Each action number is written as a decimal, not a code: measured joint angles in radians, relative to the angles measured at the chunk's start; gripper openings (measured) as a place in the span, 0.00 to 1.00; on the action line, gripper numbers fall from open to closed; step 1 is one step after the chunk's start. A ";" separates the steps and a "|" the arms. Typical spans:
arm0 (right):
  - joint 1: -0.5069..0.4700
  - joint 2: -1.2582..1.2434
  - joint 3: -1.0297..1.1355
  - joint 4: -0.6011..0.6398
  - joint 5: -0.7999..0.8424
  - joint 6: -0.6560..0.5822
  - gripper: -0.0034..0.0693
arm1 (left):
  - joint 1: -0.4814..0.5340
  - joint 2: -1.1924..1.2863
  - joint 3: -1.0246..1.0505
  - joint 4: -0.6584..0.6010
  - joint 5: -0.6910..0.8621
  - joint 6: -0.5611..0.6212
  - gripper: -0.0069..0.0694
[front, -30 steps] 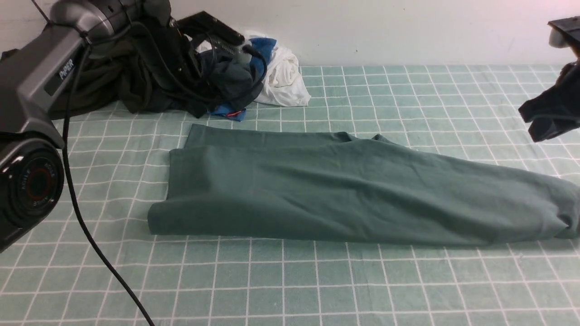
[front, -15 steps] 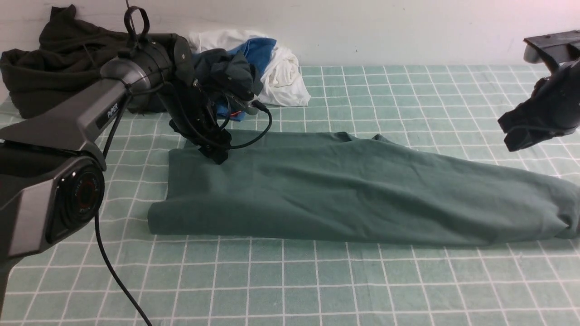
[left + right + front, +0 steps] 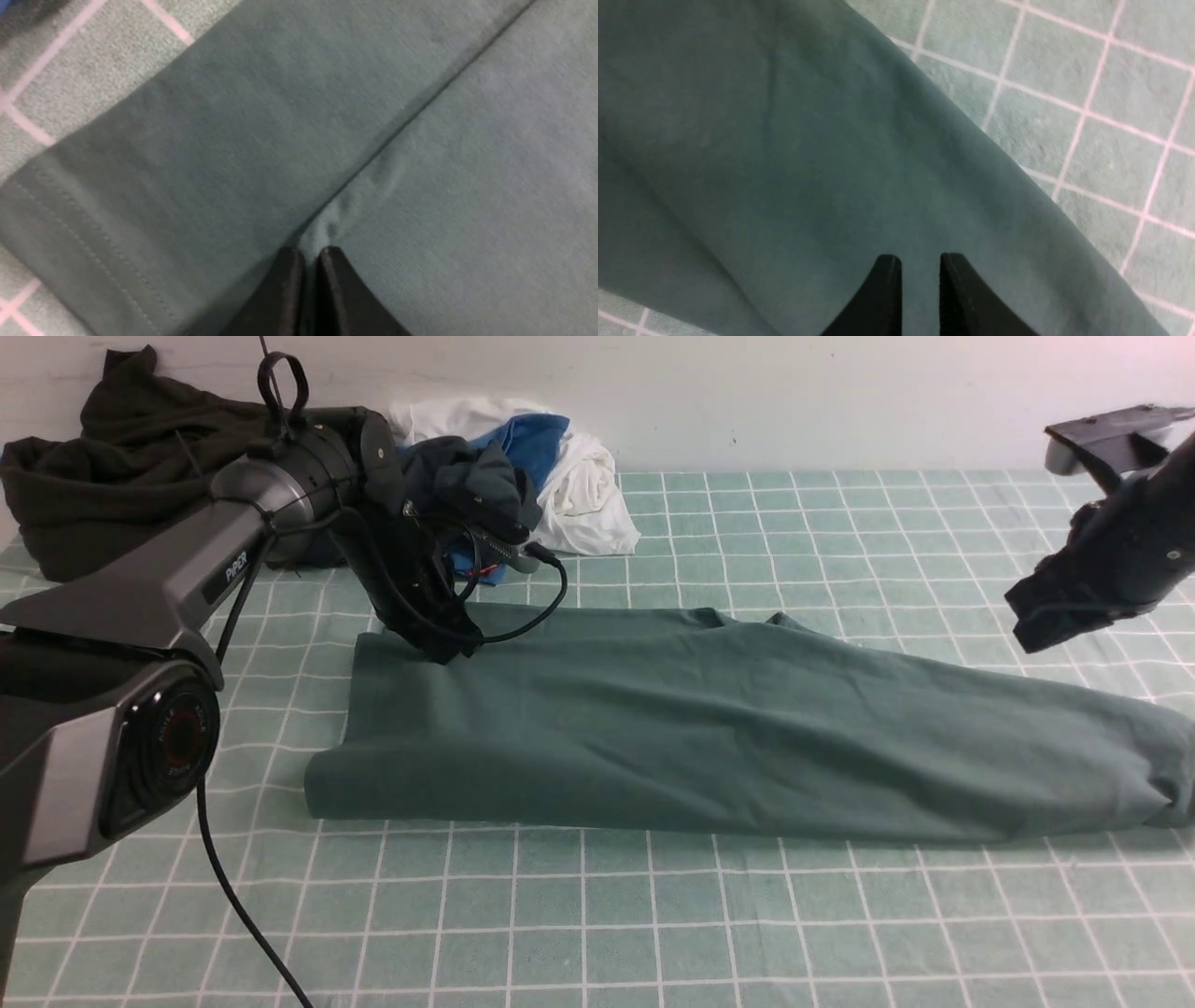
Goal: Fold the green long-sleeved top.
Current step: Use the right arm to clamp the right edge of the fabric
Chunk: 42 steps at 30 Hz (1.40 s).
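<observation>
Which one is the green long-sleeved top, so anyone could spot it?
On the green checked tablecloth, in front of the heap of clothes by the far wall, lies the green long-sleeved top. It alone is spread out smooth, a muted sage green; its neighbours are crumpled, dark olive, white and blue.

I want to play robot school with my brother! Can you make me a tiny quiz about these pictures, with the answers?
1. True or false: the right gripper is pinching the green long-sleeved top.
2. Where does the left gripper pinch the top? A) near its far left corner B) at its right end C) at its near edge
3. Fill in: beyond the top lies a ___ of other clothes.
Key: 1 false, its jaws stand apart and empty. 2 A. 3 pile.
</observation>
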State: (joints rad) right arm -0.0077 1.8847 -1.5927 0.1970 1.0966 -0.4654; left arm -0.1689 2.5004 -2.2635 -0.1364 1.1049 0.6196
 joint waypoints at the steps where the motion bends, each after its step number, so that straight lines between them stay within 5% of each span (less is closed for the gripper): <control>1: 0.008 0.000 -0.003 0.000 -0.001 -0.010 0.21 | 0.000 0.000 0.000 0.000 0.000 0.000 0.11; 6: 0.112 0.011 -0.019 0.001 -0.107 -0.091 0.23 | 0.000 0.005 -0.033 0.001 0.030 -0.002 0.10; 16: 0.162 0.208 -0.067 0.021 -0.342 -0.126 0.70 | 0.000 0.005 -0.108 0.001 0.082 -0.034 0.10; 20: 0.162 0.287 -0.101 0.057 -0.375 -0.126 0.76 | 0.000 0.005 -0.110 0.001 0.084 -0.037 0.10; 23: 0.162 0.327 -0.119 0.080 -0.378 -0.126 0.72 | 0.000 0.005 -0.111 0.001 0.088 -0.037 0.10; 28: 0.162 0.336 -0.126 0.087 -0.382 -0.129 0.47 | 0.000 0.005 -0.111 0.002 0.088 -0.038 0.10; 33: 0.162 0.336 -0.128 0.090 -0.381 -0.136 0.09 | 0.000 0.005 -0.111 0.003 0.088 -0.038 0.10; 42: 0.159 0.334 -0.128 0.070 -0.387 -0.104 0.04 | 0.000 0.005 -0.113 0.003 0.088 -0.038 0.10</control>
State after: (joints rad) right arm 0.1512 2.2188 -1.7212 0.2672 0.7097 -0.5693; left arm -0.1689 2.5056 -2.3768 -0.1333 1.1931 0.5817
